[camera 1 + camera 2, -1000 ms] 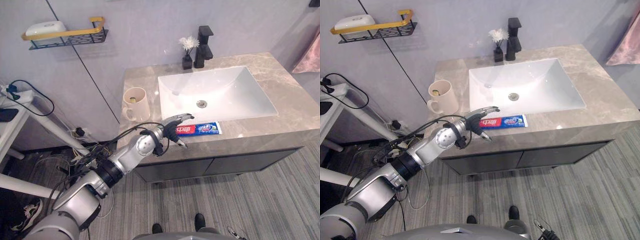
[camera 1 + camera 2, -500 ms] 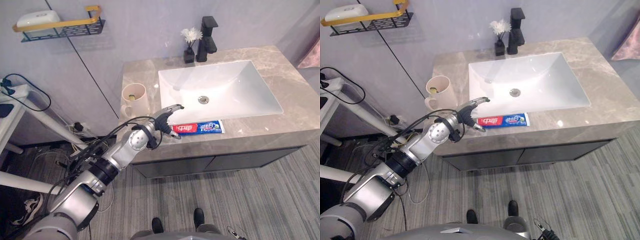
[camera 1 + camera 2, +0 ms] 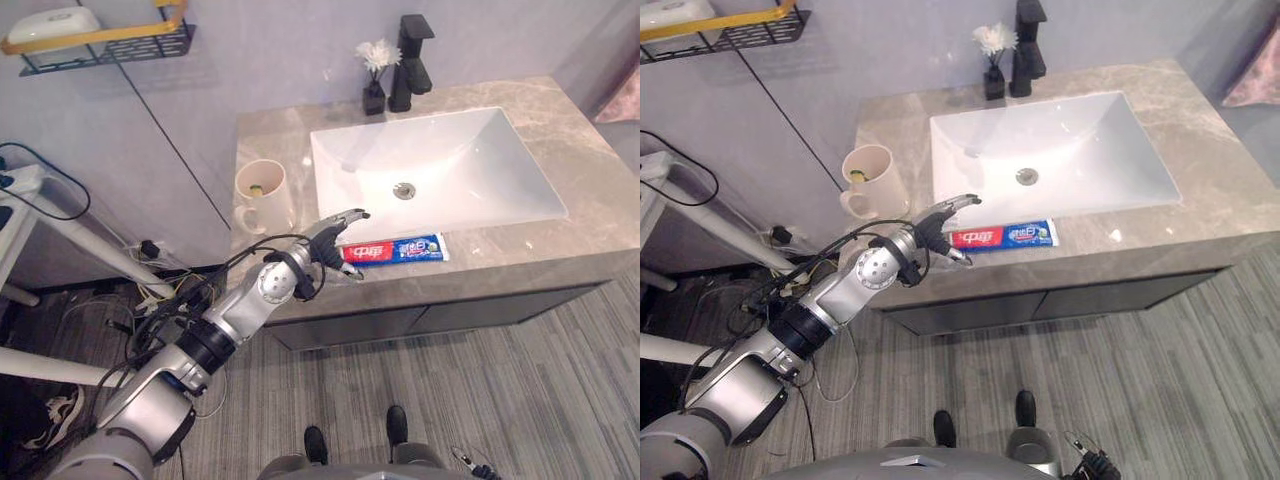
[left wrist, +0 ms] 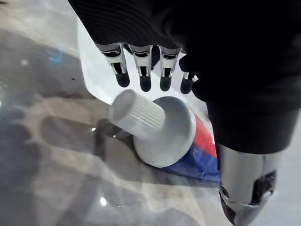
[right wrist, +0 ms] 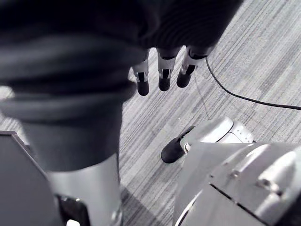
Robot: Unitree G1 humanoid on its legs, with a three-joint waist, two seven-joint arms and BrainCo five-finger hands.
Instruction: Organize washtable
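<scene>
A red and blue toothpaste tube (image 3: 395, 250) with a white cap (image 4: 141, 114) lies along the front edge of the marble washtable (image 3: 600, 215). My left hand (image 3: 326, 245) is open at the tube's cap end. Its straight fingers (image 4: 141, 75) reach over the cap and the thumb (image 4: 244, 188) sits on the near side, with no grip that I can see. A cream mug (image 3: 262, 186) with something yellowish inside stands to the left of the white sink (image 3: 330, 165). My right hand (image 5: 162, 75) hangs open over the striped floor.
A black faucet (image 3: 413, 48) and a small dark vase of white flowers (image 3: 374, 90) stand behind the sink. A wall shelf with a yellow rail (image 3: 100, 38) holds a white soap dish. A white rack (image 3: 35, 195) stands at the left.
The camera has shifted, so the washtable sits slightly differently in view. My left hand stays at the cap end of the tube, and the tube has not moved on the counter.
</scene>
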